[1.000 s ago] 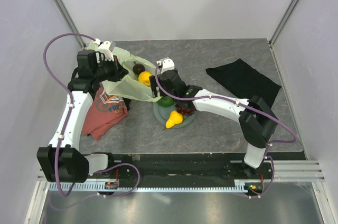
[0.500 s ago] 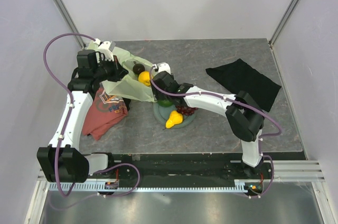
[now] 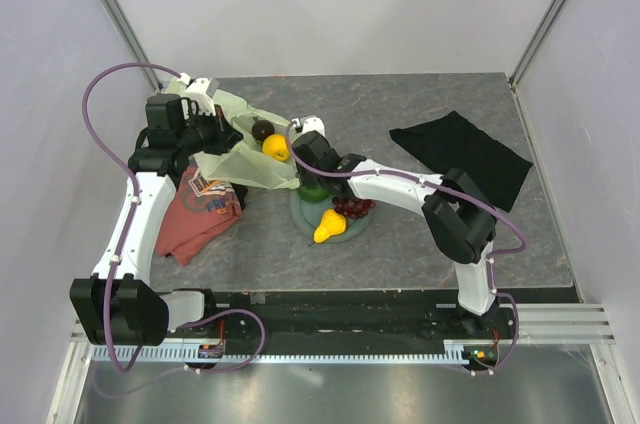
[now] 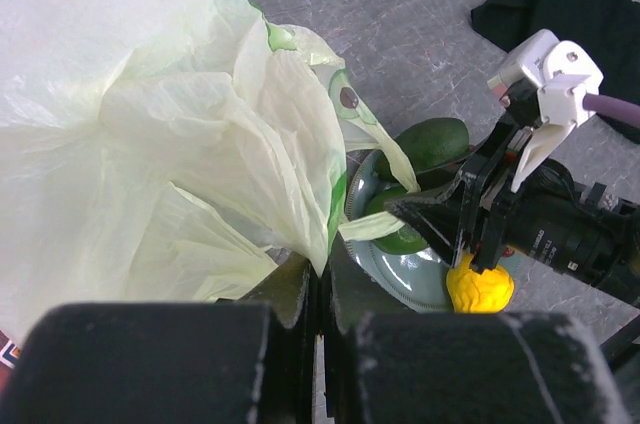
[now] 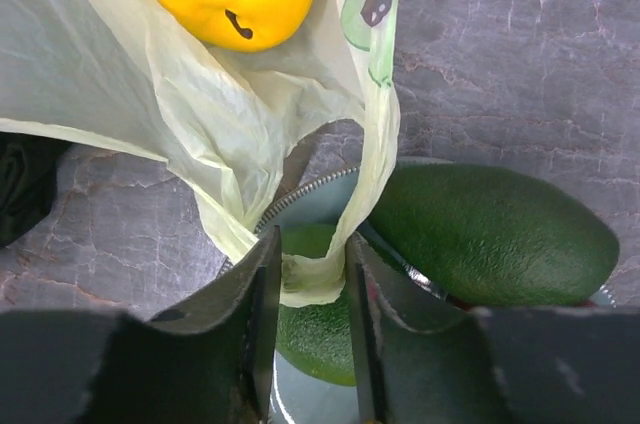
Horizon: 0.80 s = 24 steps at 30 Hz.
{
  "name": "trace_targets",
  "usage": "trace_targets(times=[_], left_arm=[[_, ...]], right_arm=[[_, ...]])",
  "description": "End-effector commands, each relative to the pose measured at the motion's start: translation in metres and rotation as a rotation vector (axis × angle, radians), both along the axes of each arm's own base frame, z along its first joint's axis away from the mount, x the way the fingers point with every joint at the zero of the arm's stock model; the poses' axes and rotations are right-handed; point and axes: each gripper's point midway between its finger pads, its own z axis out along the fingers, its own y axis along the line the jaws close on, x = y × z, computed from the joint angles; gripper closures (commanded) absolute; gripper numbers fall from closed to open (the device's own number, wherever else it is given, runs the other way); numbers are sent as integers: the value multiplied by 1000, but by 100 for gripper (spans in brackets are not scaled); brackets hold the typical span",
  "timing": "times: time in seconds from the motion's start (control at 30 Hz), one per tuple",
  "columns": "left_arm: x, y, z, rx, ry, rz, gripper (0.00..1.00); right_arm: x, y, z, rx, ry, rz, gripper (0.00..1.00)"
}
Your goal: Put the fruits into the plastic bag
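Note:
The pale green plastic bag (image 3: 240, 159) lies open at the back left. A yellow-orange round fruit (image 3: 275, 148) and a dark plum (image 3: 261, 130) lie in its mouth. My left gripper (image 3: 222, 134) is shut on the bag's edge (image 4: 300, 194), holding it up. My right gripper (image 5: 310, 244) is open over the plate's (image 3: 345, 234) far rim. A loop handle of the bag (image 5: 375, 144) hangs between its fingers. A dark green oval fruit (image 5: 490, 234) and a lighter green one (image 5: 320, 339) lie on the plate. A yellow pear (image 3: 328, 227) and red grapes (image 3: 352, 207) lie there too.
A red printed T-shirt (image 3: 198, 209) lies under the left arm, beside the bag. A black cloth (image 3: 460, 152) lies at the back right. The right arm (image 3: 420, 189) stretches across the table's middle. Grey walls stand round the table.
My right gripper has moved down over the plate, and the handle now sits between its fingers. The left gripper and bag have held still.

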Motion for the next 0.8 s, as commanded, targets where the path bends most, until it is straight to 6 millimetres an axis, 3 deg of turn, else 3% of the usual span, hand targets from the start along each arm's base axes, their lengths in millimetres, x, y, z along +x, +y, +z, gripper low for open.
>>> trace_targets(times=[0.0,0.03,0.07,0.1,0.27,0.37,0.4,0.47,0.5,0.57,0.6,0.63,0.77], left_arm=[[4,-3,5,-27,-9,-5,99],[5,-4,4,-32,-6,-7,99],[5,-5,3,-35,-1,-11,98],[5,-5,2,-38,0,-14,98],[6,-16,13,-99,-18,-52,98],[8,-22,36,-141,-45,-76,98],[9,-24,54,-154,-77,-85,98],[7,-28,71,-184,-98,-104,98],[7,-28,91,-191,-138,-108,98],[4,-31,108,-213,-163,-120,99],[2,-32,122,-225,-185,-127,99],[3,-21,130,-228,-203,-100,98],[-3,-20,147,-237,-241,-104,98]], right_arm=[[23,16,33,111,-58,11,66],[27,17,39,130,-66,11,76],[29,19,48,159,-74,15,95],[37,13,54,174,-82,2,100],[67,-1,119,292,-179,5,100],[79,-7,170,330,-259,33,100],[83,-7,197,351,-305,36,100],[88,-15,222,335,-349,40,100],[90,-16,249,356,-394,42,100],[93,-22,266,346,-425,44,100],[93,-25,284,361,-455,42,100],[93,-28,292,367,-468,40,100],[93,-44,309,363,-501,12,100]])
